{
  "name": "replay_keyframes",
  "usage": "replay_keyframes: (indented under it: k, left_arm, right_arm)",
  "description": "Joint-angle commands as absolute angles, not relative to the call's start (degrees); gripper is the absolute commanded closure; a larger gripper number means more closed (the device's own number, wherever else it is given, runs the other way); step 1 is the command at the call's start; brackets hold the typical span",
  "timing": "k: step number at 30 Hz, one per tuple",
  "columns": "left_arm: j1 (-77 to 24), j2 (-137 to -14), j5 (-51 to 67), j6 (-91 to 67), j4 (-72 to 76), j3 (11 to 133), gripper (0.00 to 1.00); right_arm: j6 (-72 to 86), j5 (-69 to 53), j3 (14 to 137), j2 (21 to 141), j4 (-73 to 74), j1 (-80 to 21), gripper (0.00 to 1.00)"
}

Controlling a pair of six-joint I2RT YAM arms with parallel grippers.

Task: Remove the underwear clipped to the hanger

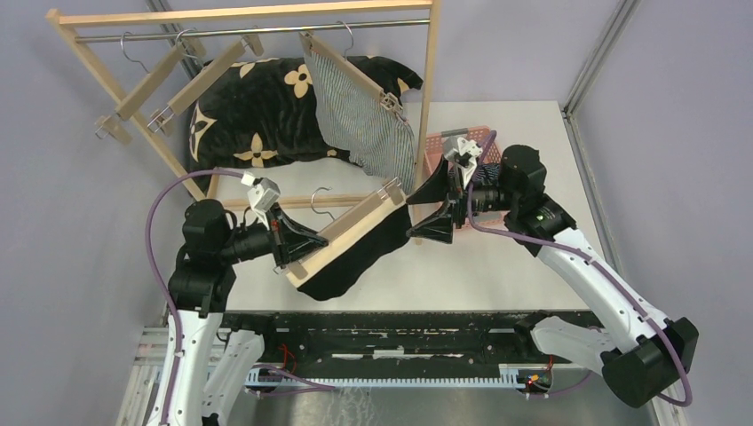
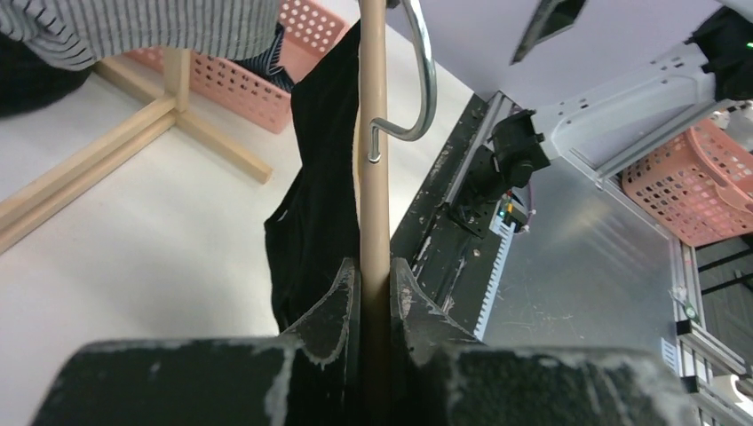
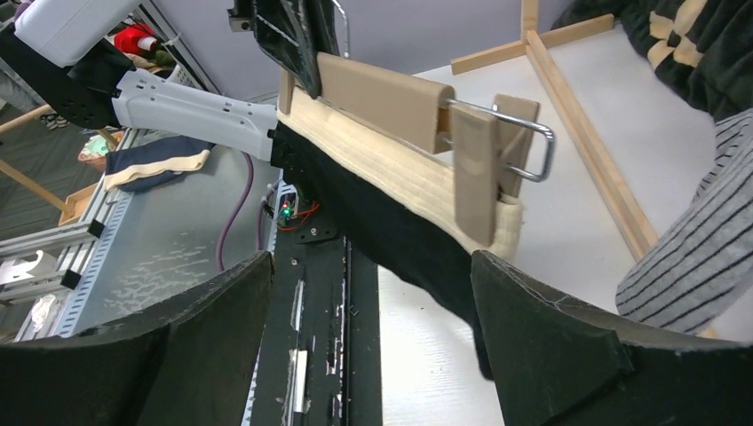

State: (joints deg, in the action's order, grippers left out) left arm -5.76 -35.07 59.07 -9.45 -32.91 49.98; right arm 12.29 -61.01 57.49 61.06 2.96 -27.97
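Note:
My left gripper (image 1: 291, 246) is shut on the left end of a wooden clip hanger (image 1: 348, 232), held off the rack above the table. In its wrist view the fingers (image 2: 342, 297) pinch the bar (image 2: 373, 160). The black underwear (image 1: 366, 256) with a cream waistband hangs clipped under it. My right gripper (image 1: 428, 209) is open, just right of the hanger's right clip (image 3: 475, 177), its jaws spread at the right edge of the black underwear (image 3: 404, 235). The grey-white striped underwear (image 1: 373, 111) hangs clipped on a second hanger on the rack. A navy striped piece (image 2: 266, 62) lies in the pink basket (image 1: 437, 149).
The wooden rack (image 1: 431, 98) stands at the back with two bare clip hangers (image 1: 169, 84) on its rail. A black cushion with tan flowers (image 1: 266, 115) lies under it. A second pink basket (image 2: 684, 186) sits off the table. The table's near edge meets a black rail (image 1: 391, 324).

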Motion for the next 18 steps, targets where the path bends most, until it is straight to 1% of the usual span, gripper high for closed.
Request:
replay_keyframes:
  k: [1, 11, 18]
  left_arm:
    - [-5.6, -33.7, 64.4, -13.2, -26.6, 49.8, 0.97]
    - [-5.6, -30.1, 65.2, -17.8, -25.4, 46.6, 0.97]
    - [-5.6, -29.3, 64.6, -19.0, -25.5, 45.5, 0.97]
  right_arm:
    - [13.1, -61.8, 58.0, 63.0, -0.7, -29.2, 0.10]
    - [12.1, -60.8, 61.9, 66.8, -0.8, -29.7, 0.10]
    - [9.3, -61.4, 67.1, 67.2, 2.7, -29.8, 0.10]
